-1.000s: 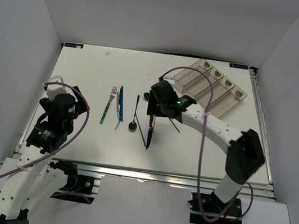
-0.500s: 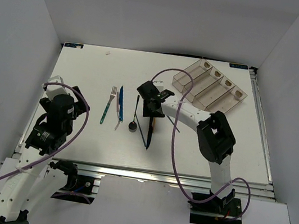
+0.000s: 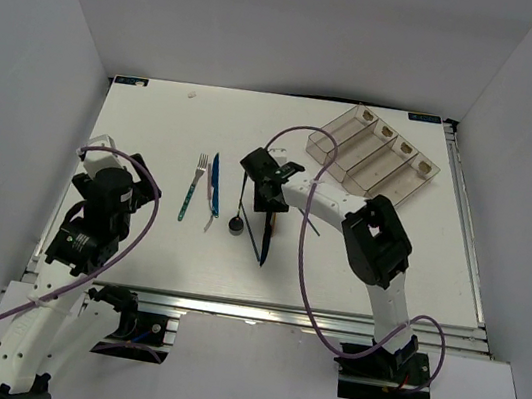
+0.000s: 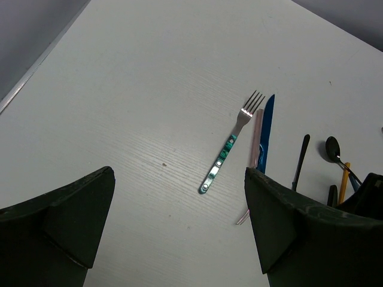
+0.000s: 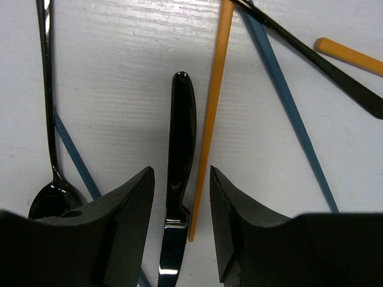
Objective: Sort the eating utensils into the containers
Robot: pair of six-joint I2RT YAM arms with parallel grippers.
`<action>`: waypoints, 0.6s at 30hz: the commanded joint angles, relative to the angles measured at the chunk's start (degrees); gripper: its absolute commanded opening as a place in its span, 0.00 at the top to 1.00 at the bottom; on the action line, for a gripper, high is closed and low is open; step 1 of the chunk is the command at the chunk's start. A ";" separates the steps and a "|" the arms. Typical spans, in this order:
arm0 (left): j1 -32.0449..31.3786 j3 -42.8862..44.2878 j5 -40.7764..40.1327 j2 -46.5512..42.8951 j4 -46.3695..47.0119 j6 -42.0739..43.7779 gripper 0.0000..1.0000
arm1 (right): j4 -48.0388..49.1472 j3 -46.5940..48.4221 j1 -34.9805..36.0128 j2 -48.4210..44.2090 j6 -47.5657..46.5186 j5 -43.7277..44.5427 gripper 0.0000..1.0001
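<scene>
1. setting: robotics lab test cell;
2. white table (image 3: 155,131) boxed in by plain pale panels (image 3: 58,45) on three sides;
3. aluminium extrusion rail (image 3: 258,312) along the near edge; left arm (image 3: 91,217) and right arm (image 3: 381,243) stand on bolted base plates (image 3: 382,365);
4. purple cables (image 3: 302,128) loop loose along both arms;
5. cutlery (image 3: 215,191) and clear bins (image 3: 375,151) set out on the bare top; cameras on the wrists and overhead

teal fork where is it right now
In the top view the teal-handled fork lies flat left of centre on the table, just left of the blue knife, tines pointing toward the far edge.
</scene>
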 commanded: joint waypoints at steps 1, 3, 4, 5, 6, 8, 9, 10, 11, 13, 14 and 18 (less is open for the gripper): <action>-0.18 -0.43 0.76 0.21 0.89 0.59 0.02 | 0.57 2.40 0.49 1.53 -0.27 0.53 0.53; -0.18 -0.42 0.94 0.21 0.89 0.67 0.02 | 0.48 2.49 0.49 2.14 -0.27 0.62 0.53; -0.18 -0.34 1.03 0.12 0.89 0.68 0.02 | 0.65 2.66 0.40 2.32 -0.36 0.71 0.53; -0.18 -0.34 1.03 0.12 0.98 0.68 0.02 | 0.74 2.92 0.49 2.58 -0.45 0.71 0.54; -0.18 -0.34 1.03 0.20 0.98 0.68 0.02 | 0.57 3.10 0.49 3.02 -0.45 0.62 0.55; -0.27 -0.42 1.20 0.29 0.89 0.68 0.02 | 0.31 3.62 0.49 3.46 -0.53 0.62 0.56; -0.27 -0.34 1.20 0.21 0.89 0.68 0.02 | 0.22 3.80 0.49 3.81 -0.53 0.79 0.57; -0.27 -0.34 1.12 0.21 0.98 0.68 0.02 | -0.13 3.89 0.49 3.90 -0.53 0.80 0.57; -0.27 -0.42 1.20 0.21 0.98 0.76 0.02 | -0.48 4.07 0.49 3.99 -0.36 1.14 0.57; -0.36 -0.34 1.20 0.20 0.98 0.76 0.02 | -1.01 4.07 0.49 3.56 -0.01 2.02 0.58; -0.27 -0.42 1.20 0.21 0.98 0.76 0.02 | -0.93 3.98 0.40 3.29 0.08 2.29 0.58; -0.27 -0.34 1.56 0.56 1.06 0.76 0.02 | -0.23 3.80 0.49 2.32 -0.53 2.38 0.58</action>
